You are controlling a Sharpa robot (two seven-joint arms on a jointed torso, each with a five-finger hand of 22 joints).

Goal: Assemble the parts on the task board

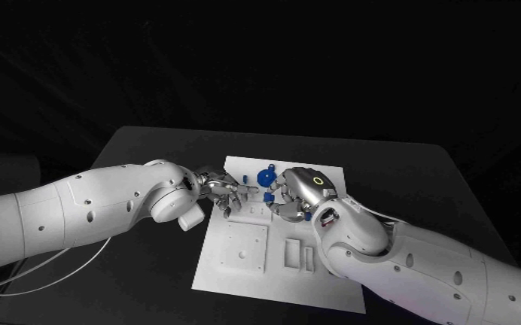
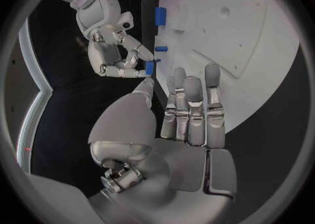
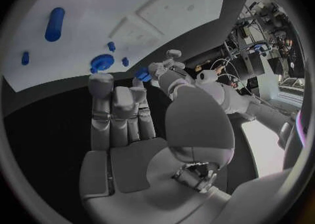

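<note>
- The task board (image 1: pixel 245 265) lies mid-table (image 1: pixel 141 152), with blue parts (image 1: pixel 267 179) near its far edge.
- The right hand (image 1: pixel 300 193) hovers over that far end, pinching a small blue part (image 2: pixel 149 67) between fingertips.
- The left hand (image 1: pixel 225 189) faces it closely over the board, fingers extended and apart, holding nothing.

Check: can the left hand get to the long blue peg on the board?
Probably not. The peg lies alone on the white board, and the left hand holds nothing. The right hand, pinching a small blue piece, sits over the peg, in the way.
</note>
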